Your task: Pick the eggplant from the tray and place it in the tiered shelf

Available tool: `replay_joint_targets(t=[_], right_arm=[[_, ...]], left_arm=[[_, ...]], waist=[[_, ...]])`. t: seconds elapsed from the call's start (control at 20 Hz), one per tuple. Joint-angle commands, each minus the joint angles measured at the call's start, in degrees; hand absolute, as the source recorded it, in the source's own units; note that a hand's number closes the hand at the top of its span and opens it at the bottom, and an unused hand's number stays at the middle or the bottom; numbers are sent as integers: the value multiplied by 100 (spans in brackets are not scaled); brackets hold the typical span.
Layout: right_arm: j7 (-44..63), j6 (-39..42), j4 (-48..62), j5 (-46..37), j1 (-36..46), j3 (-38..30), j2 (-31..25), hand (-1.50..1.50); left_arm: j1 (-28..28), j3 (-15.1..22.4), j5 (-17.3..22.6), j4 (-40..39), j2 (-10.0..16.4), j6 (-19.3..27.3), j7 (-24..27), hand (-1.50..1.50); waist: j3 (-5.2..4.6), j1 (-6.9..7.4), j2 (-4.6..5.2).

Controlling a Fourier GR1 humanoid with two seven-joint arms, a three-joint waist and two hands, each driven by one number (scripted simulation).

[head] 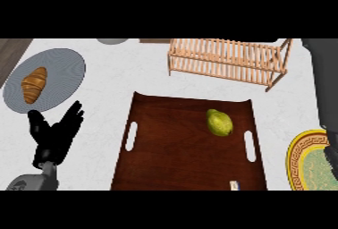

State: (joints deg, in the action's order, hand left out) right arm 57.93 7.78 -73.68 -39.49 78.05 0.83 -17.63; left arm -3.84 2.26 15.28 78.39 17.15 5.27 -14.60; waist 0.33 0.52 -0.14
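- One green-yellow fruit [219, 122], taken here for the eggplant, lies untouched on the tray [158, 147], right of centre.
- The left robot hand [56, 134] is rested left of the tray, fingers spread wide, nothing held.
- The right robot hand is partly seen at the right edge.
- The shelf [224, 60] is set just behind the tray, so a short carry is expected.

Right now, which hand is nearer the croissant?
Left: left hand is just below the plate holding the croissant; right hand shows only in part, as a dark shape at the right edge.
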Motion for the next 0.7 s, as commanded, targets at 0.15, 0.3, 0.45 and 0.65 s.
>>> replay_joint_targets(t=[0.15,0.3,0.45,0.65], right_arm=[[-659,458,1009,280,190,-382,-400,150],[-1055,263,1598,91,290,-267,-323,150],[-1354,-7,2046,-148,310,-199,-288,150],[-1650,-260,2097,-204,13,-259,-295,150]], left_arm=[[169,79,-120,72,-52,-12,-182,0],[129,12,-50,-157,-166,-62,-86,0],[29,-81,-132,-132,-78,-69,-29,0],[296,-11,-147,-17,-191,-90,-60,0]], waist=[[-34,20,21],[-39,55,44],[-39,54,47],[-36,21,25]])
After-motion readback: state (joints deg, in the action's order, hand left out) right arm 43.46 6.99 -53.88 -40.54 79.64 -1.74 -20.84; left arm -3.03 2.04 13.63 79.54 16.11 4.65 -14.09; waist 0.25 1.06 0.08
